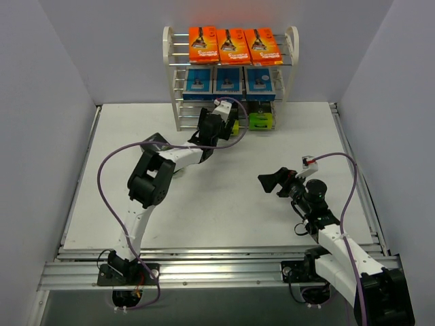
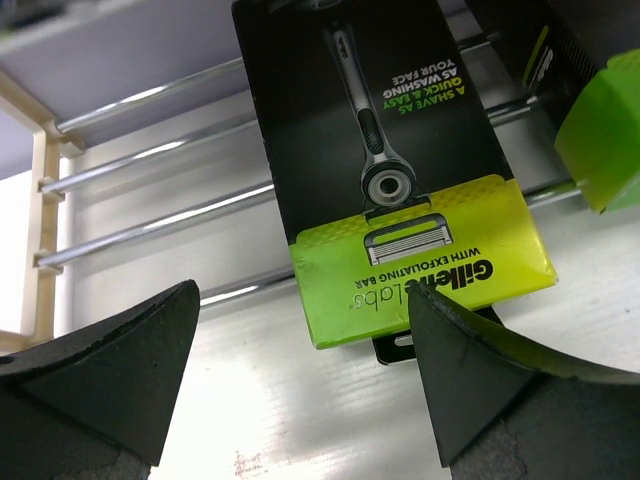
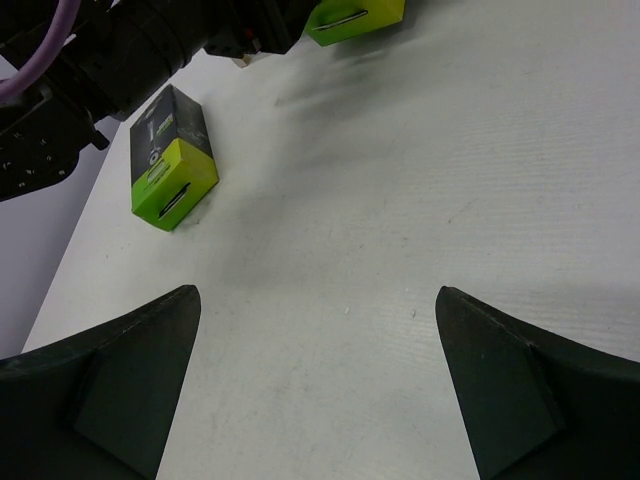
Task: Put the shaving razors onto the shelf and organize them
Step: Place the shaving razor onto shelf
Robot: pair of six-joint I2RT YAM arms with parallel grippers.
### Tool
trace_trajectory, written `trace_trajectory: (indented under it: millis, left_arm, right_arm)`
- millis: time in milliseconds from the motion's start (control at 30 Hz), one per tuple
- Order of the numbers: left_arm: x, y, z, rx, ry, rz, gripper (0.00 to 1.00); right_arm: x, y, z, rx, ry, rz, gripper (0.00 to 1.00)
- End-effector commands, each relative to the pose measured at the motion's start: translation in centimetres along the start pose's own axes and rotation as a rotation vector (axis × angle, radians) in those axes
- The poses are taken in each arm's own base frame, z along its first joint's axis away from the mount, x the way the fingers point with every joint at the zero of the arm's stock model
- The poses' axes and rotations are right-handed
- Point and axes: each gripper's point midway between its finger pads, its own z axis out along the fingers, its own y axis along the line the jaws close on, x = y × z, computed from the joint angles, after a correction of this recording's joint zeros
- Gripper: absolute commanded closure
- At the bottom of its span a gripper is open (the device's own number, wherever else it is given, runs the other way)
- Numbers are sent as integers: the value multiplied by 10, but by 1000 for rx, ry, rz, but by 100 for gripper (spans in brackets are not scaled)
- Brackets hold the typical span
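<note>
Counter (image 1: 231,210): white, matte, faintly scuffed.
Walls (image 1: 47,81): plain white, enclosing three counter edges.
Rail (image 1: 224,270): silver, along near edge.

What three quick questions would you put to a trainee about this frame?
1. True or false: the top tier of the shelf holds three blue packs.
2. The left hand is: A) shut on a box; B) open, facing a black-and-lime box lying on the shelf's rods; C) raised above the shelf.
3. What is between the fingers of the right hand?

Key: 1. False; three orange packs sit there. 2. B. 3. Nothing; it is open over the table.
</note>
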Motion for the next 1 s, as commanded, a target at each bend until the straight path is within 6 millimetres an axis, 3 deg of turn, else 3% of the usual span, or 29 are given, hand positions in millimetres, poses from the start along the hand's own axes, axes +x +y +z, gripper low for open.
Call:
trace_trajectory:
  millis: [0, 33, 67, 233, 367, 533, 633, 667, 800, 833, 867, 933, 967]
  left_arm:
    - [-64, 4, -22, 9, -163, -52, 6]
    - [-59, 3, -26, 17, -159, -50, 6]
    - [-69, 6, -32, 18, -179, -64, 6]
    - [-75, 16, -53, 0, -171, -120, 6]
    - [-61, 16, -64, 11, -156, -156, 6]
    - [-64, 17, -74, 25, -140, -229, 6]
    - [-52, 22, -73, 9, -47, -352, 6]
    - [-39, 23, -74, 4, 20, -446, 6]
    - [-17, 37, -67, 106, 114, -775, 6]
    - [6, 38, -69, 108, 154, -832, 6]
    - [2, 41, -67, 125, 131, -933, 6]
    - [22, 47, -65, 132, 168, -1017, 6]
    - [23, 45, -66, 153, 180, -1092, 6]
  right_arm:
    - [-11, 5, 2, -27, -46, -30, 0]
    - [-11, 5, 2, -29, -46, -32, 0]
    - [-11, 6, 2, -31, -46, -32, 0]
    - [-11, 8, 1, -40, -46, -34, 0]
    - [-11, 11, 1, -54, -45, -38, 0]
    - [-10, 13, 0, -62, -43, -38, 0]
    - [-10, 14, -1, -67, -43, -37, 0]
    - [-9, 14, -1, -69, -40, -36, 0]
    - [-9, 16, -1, -77, -43, -36, 0]
    - [-9, 17, -1, -79, -41, -37, 0]
    - [-9, 17, -1, -80, -42, -37, 0]
    - [-9, 17, -1, -81, -41, -37, 0]
    - [-8, 17, -1, -83, -39, -37, 0]
